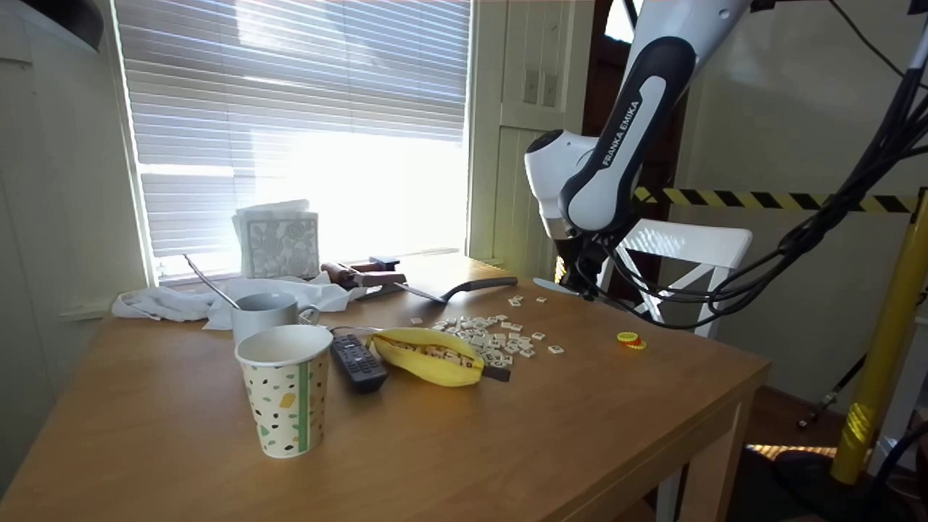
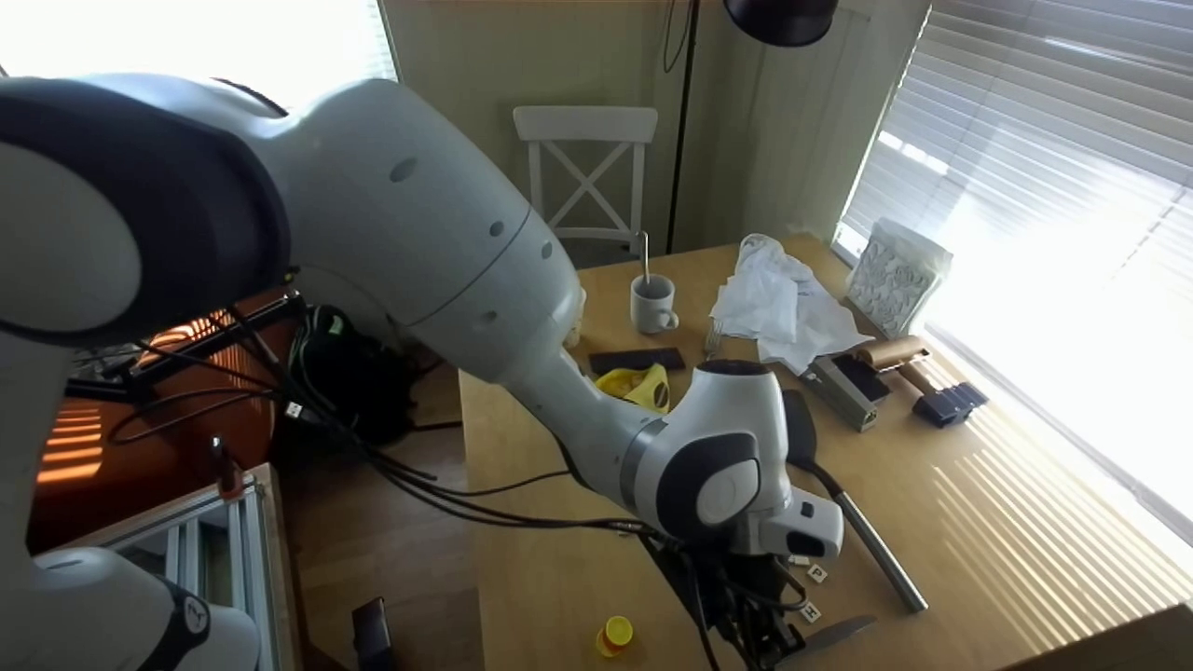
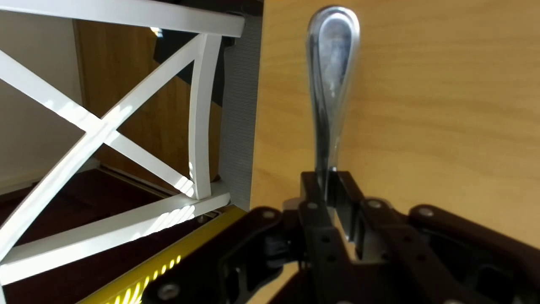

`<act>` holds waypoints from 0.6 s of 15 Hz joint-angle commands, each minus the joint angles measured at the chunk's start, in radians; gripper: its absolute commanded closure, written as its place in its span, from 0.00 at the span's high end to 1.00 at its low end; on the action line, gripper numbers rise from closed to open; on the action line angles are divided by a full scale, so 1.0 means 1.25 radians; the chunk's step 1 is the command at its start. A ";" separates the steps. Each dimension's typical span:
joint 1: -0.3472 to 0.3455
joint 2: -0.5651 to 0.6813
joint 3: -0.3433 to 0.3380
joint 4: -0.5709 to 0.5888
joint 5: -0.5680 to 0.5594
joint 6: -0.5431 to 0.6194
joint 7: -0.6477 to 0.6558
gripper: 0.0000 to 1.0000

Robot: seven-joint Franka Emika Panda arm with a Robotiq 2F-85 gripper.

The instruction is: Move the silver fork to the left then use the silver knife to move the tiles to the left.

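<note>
Hard daylight pours through the window (image 1: pixel 391 188), where white Venetian blinds (image 1: pixel 188 94) dissolve into glare, and lays slim bright stripes on the wooden surface (image 2: pixel 1025 540). A second window (image 2: pixel 186 37) glows blank white. Pale panelled walls (image 1: pixel 522 188) carry a pair of switch plates (image 1: pixel 531 87). A white cross-back chair (image 1: pixel 689 243) stands beside the surface, sun flecking its slats; a matching chair (image 2: pixel 585 124) stands beyond another edge, near a slim black pole (image 2: pixel 684 121) and a black lampshade (image 2: pixel 781 20). Yellow-and-black hazard tape (image 1: pixel 768 201) reaches a yellow post (image 1: pixel 881 341). The wooden floor (image 2: pixel 410 559) lies mostly in shade. From here the dark reddish-brown strip (image 1: pixel 604 94) looks like a door, though it is too shadowed to be certain.
</note>
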 commanded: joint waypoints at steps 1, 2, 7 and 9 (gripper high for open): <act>-0.006 0.022 0.021 0.045 -0.003 -0.020 -0.038 0.04; -0.008 0.025 0.025 0.050 0.000 -0.022 -0.042 0.04; -0.018 0.043 0.031 0.071 0.006 -0.047 -0.060 0.04; -0.020 0.052 0.030 0.080 0.006 -0.058 -0.057 0.04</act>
